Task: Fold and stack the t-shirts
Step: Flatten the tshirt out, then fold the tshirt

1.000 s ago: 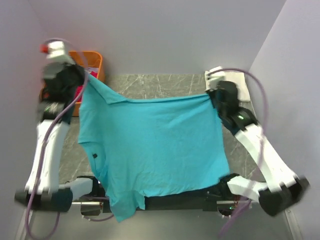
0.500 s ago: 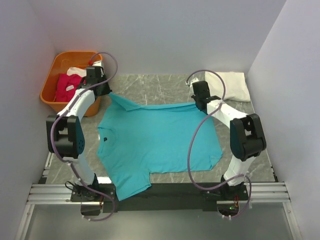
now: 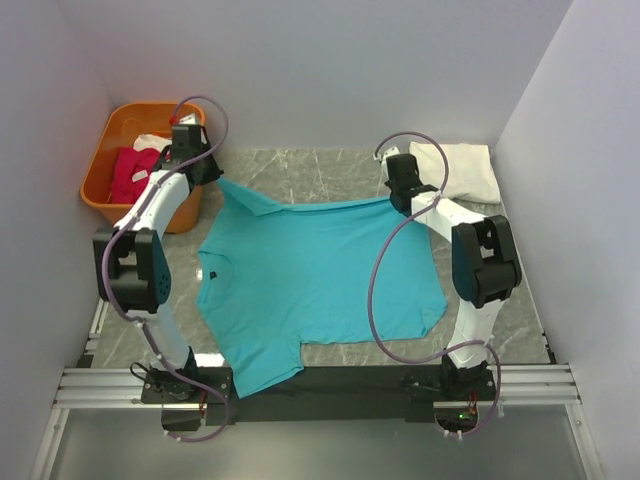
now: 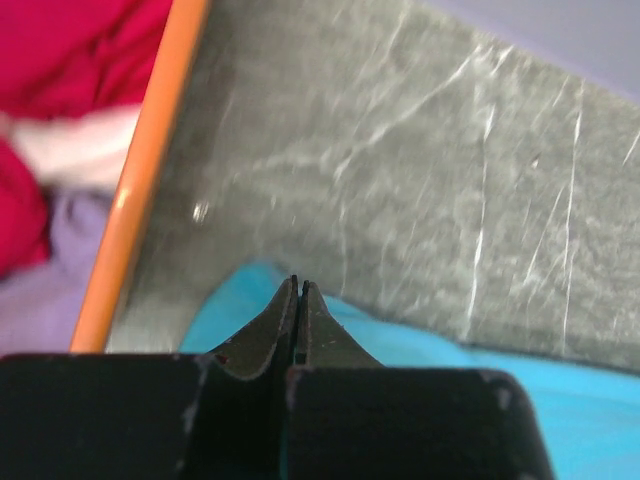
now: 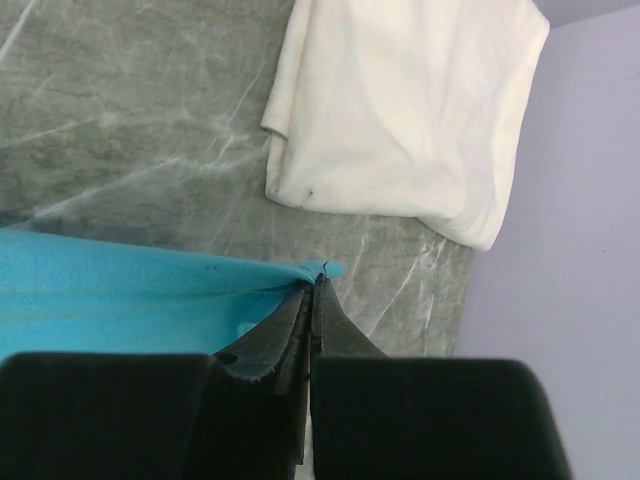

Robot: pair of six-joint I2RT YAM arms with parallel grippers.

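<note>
The turquoise t-shirt (image 3: 310,280) lies spread on the grey table, its lower part hanging over the near edge. My left gripper (image 3: 208,178) is shut on its far left corner (image 4: 240,305). My right gripper (image 3: 402,196) is shut on its far right corner (image 5: 315,270). A folded white t-shirt (image 3: 462,170) lies at the far right and also shows in the right wrist view (image 5: 400,110). Magenta shirts (image 3: 128,172) lie in the basket and show in the left wrist view (image 4: 70,50).
The orange plastic basket (image 3: 98,170) stands at the far left, its rim (image 4: 145,170) close beside my left gripper. Walls close the table at the back and both sides. Bare grey marble (image 3: 310,170) shows beyond the shirt.
Both arms have lowered the turquoise shirt from held up in the air onto the table and stretched out toward the far side, spreading it flat.
</note>
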